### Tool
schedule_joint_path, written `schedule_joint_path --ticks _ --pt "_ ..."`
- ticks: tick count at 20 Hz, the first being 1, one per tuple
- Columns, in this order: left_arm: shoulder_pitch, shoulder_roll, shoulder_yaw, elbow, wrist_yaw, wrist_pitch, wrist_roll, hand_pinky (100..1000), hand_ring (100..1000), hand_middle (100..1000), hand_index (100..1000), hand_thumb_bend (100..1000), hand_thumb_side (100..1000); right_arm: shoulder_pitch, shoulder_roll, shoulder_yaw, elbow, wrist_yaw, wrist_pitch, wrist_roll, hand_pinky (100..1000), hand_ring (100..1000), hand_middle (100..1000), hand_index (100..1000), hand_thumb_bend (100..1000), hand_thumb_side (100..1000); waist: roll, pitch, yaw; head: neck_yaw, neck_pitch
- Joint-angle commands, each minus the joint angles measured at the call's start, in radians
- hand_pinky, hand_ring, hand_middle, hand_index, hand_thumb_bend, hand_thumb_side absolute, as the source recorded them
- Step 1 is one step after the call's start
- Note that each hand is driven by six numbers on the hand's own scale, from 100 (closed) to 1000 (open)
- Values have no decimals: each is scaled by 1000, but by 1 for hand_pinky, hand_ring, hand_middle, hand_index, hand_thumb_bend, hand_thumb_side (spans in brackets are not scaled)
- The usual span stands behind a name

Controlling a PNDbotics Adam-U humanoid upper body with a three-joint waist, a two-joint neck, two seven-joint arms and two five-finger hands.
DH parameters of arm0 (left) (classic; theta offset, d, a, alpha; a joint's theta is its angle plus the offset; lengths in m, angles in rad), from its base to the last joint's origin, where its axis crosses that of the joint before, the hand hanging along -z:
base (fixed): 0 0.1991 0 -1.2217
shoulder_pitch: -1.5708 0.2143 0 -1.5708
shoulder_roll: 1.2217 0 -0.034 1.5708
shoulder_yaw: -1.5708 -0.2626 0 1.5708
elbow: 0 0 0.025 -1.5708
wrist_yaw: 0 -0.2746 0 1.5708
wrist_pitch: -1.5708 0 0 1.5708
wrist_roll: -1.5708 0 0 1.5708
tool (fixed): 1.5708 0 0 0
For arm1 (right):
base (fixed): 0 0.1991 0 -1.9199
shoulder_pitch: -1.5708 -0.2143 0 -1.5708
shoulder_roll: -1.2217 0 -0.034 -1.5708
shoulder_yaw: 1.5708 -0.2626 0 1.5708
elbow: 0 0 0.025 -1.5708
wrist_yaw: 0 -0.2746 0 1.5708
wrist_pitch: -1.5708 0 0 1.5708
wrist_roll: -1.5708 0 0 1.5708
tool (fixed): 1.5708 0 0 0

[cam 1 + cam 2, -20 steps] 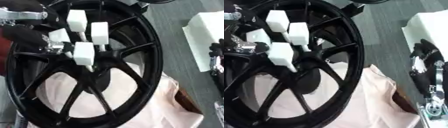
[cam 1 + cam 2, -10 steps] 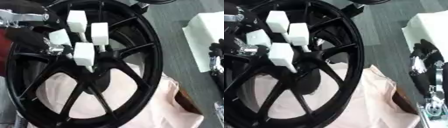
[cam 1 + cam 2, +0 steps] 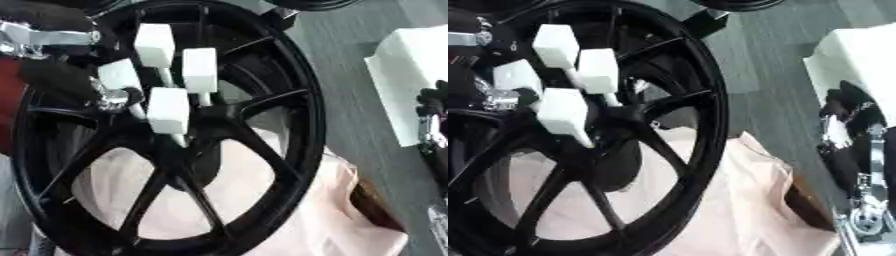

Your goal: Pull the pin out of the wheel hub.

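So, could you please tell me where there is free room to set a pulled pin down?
The grey floor between the black wheel and the white block is bare. The hub is crowded: four white-headed pins and the left hand. The pink cloth lies below.

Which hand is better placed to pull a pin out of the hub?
The left hand: it is already at the leftmost white-capped pin by the wheel hub. The right hand is off at the right edge.

White-capped pins [image 3: 170,109] crowd the wheel hub [image 3: 188,127], nearly touching, leaving little room between them. Black spokes [image 3: 267,102] fence the sides, and the left hand [image 3: 74,82] blocks the leftmost pin.
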Motion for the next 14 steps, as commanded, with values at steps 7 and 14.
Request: schedule_joint_path --ticks 7,14 --pt "-23 14 0 6 -46 22 -43 775 721 610 745 345 679 -1 -6 -3 -12 -5 2 0 769 785 725 848 100 570 -4 -17 2 4 -15" --pt "-24 4 2 15 -80 24 -43 757 681 542 669 271 654 -2 -3 -3 -12 -6 4 1 769 785 725 849 100 570 -5 -16 2 6 -17"
